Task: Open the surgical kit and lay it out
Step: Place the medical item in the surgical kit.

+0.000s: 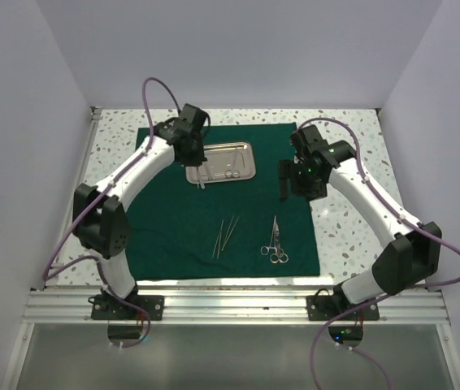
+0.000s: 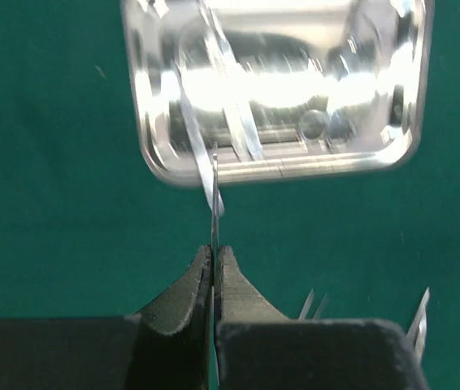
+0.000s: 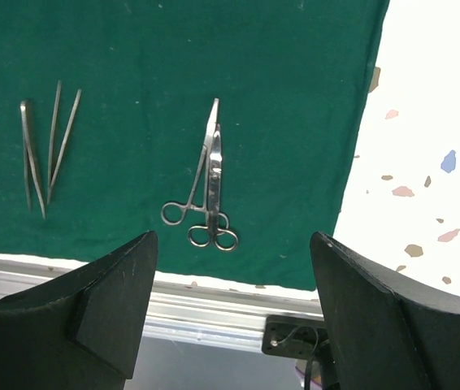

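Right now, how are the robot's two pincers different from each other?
The left pincer is shut tight; the right pincer is wide open. The left pincer pinches a thin silver tool; the right pincer holds nothing. The left pincer is by the shiny tray's edge; the right pincer looks down on the scissors. Both are black, and both are above the green cloth.

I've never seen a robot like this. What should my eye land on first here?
The dark green cloth spread across the speckled table, with a shiny rectangular steel tray near its far edge. The left hand is pinched shut on a thin silver instrument at the tray's near rim. Ring-handled silver scissors and slender silver tweezers lie toward the cloth's near edge.
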Controlling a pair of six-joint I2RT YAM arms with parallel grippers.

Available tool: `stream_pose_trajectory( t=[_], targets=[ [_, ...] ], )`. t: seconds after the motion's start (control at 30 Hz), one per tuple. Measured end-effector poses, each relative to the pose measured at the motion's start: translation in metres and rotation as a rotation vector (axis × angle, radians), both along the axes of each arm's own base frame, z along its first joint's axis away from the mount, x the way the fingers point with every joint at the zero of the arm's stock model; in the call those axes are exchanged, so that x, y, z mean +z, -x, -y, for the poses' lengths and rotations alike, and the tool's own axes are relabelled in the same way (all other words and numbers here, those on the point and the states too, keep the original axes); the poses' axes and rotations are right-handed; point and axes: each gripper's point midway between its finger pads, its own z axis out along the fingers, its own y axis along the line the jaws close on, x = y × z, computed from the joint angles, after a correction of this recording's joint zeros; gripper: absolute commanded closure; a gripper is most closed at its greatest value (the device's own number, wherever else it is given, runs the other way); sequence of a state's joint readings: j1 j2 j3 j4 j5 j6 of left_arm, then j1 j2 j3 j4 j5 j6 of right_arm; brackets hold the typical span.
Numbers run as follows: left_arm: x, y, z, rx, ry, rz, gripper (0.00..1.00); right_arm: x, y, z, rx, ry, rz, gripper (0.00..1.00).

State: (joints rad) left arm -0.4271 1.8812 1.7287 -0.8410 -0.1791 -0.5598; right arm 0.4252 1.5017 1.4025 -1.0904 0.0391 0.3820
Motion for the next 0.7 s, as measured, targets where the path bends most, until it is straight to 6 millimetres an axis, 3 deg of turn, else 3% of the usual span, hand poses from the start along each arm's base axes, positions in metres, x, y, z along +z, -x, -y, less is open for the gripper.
stream_pose_trajectory(
  t=[0.13, 0.27, 0.37, 0.47, 0.6, 0.7],
  targets=[
    [-0.011, 0.076, 0.047, -0.102, 0.033, -0.031, 1.00, 0.008, 0.002, -0.001, 0.000, -0.025, 0.036, 0.20],
    [-0.062, 0.158, 0.088, -0.208, 0.048, -0.138, 1.00, 0.015, 0.009, 0.002, -0.006, -0.043, 0.064, 0.20],
    [-0.097, 0.202, 0.093, -0.228, 0.029, -0.222, 1.00, 0.018, 0.016, 0.004, -0.015, -0.061, 0.085, 0.20],
    [-0.110, 0.212, 0.094, -0.201, 0.037, -0.241, 1.00, 0.019, 0.026, 0.008, -0.020, -0.073, 0.097, 0.20],
    [-0.114, 0.204, 0.106, -0.168, 0.070, -0.207, 1.00, 0.020, 0.039, 0.012, -0.025, -0.087, 0.110, 0.20],
    [-0.122, 0.201, 0.112, -0.165, 0.071, -0.200, 0.91, 0.020, 0.050, 0.016, -0.025, -0.096, 0.113, 0.20]
  ],
)
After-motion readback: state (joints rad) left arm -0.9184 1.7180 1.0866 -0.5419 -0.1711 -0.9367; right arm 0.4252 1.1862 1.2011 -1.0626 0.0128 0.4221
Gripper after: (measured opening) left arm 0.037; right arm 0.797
